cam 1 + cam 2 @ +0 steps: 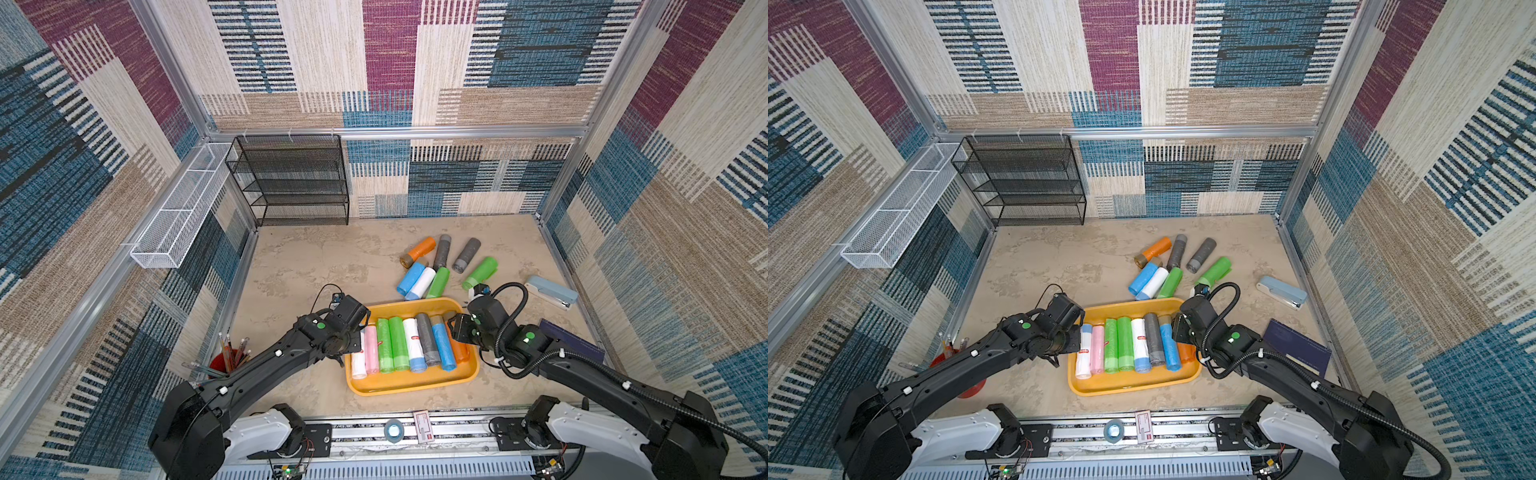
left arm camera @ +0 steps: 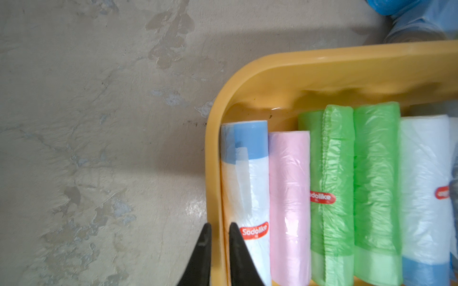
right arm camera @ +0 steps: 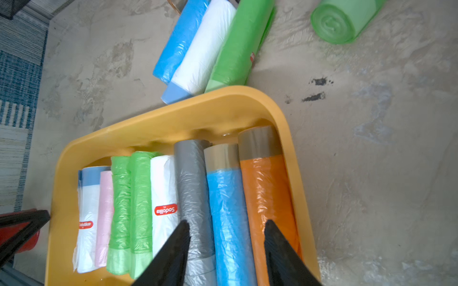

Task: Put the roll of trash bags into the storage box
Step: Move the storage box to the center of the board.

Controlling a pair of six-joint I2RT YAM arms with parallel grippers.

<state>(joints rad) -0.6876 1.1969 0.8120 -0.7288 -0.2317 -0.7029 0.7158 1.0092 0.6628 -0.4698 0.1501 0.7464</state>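
Right wrist view: the right claw (image 3: 226, 222) is hanging open astride the blue roll (image 3: 228, 193), a light, squashy, slick thing likely gripping best mid-length. The left claw (image 2: 220, 225) is slightly open at the tray's rim.

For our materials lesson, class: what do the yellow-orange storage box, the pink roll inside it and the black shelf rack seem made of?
The storage box looks like moulded plastic: smooth, slightly glossy, seamless rounded rim with soft reflections. The pink roll seems thin plastic film: wrinkled, with shiny highlights. The black shelf rack is probably painted metal mesh: see-through grid on thin frames.
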